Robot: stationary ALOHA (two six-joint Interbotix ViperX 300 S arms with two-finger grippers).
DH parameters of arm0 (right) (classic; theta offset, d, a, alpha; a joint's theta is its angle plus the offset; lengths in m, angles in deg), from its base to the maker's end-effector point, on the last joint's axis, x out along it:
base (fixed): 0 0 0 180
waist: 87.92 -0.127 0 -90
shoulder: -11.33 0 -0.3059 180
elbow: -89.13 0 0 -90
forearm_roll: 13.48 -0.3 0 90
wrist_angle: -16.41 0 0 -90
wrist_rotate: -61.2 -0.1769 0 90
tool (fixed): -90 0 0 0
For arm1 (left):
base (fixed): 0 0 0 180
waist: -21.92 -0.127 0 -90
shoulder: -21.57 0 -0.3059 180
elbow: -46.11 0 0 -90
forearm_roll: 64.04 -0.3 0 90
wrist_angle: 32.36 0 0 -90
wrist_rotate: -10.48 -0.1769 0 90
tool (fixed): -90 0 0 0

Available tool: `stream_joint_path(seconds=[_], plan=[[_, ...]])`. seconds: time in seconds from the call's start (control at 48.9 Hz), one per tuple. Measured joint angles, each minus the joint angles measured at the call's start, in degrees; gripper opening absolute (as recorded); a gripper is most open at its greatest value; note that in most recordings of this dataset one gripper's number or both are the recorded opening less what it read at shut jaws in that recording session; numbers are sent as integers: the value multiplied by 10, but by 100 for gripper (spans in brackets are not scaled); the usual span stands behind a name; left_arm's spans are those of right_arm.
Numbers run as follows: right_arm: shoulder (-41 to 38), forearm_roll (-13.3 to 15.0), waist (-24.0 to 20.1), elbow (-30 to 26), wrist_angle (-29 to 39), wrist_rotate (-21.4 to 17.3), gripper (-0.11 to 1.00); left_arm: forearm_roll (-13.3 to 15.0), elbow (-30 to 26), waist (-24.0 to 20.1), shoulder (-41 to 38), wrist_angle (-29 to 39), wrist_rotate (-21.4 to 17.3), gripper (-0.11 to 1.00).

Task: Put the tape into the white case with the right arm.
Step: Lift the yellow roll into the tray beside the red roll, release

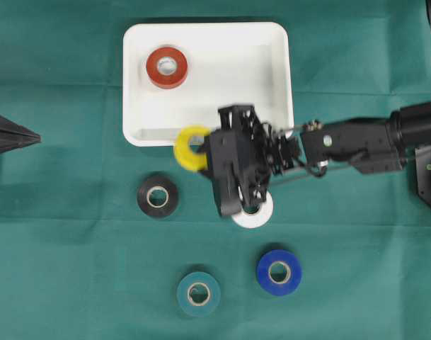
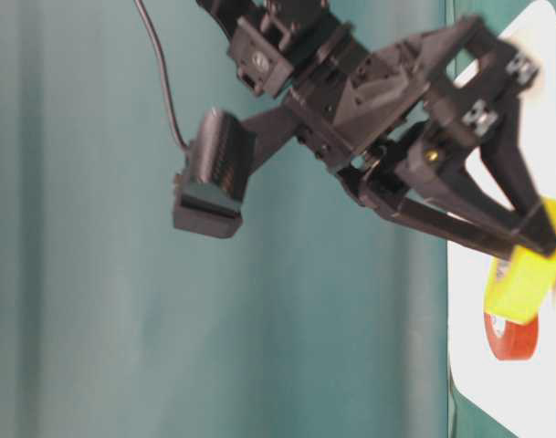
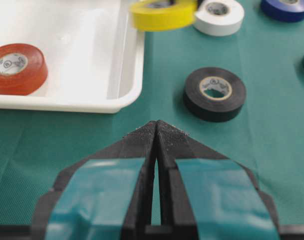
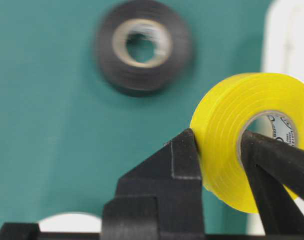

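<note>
My right gripper (image 1: 199, 149) is shut on a yellow tape roll (image 1: 184, 149), one finger through its hole and one on its outer wall (image 4: 184, 150). The roll (image 4: 224, 125) hangs tilted in the air over the near rim of the white case (image 1: 275, 85), towards its left corner. A red tape roll (image 1: 166, 66) lies flat inside the case at the far left. In the left wrist view the yellow roll (image 3: 161, 14) floats by the case's right side. My left gripper (image 3: 156, 126) is shut and empty at the far left (image 1: 17, 136).
On the green cloth lie a black roll (image 1: 157, 195), a white roll (image 1: 259, 217) partly under the right arm, a blue roll (image 1: 279, 271) and a teal roll (image 1: 198, 293). Most of the case floor right of the red roll is bare.
</note>
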Motion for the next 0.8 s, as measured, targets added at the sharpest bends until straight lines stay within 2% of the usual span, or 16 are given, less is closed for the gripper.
stream_joint_path(seconds=[0.43, 0.798], plan=[[1, 0, 130, 1, -14, 4, 2, 1, 0, 0, 0, 0, 0, 1], [-12, 0, 176, 0, -35, 6, 2, 0, 0, 0, 0, 0, 0, 1]])
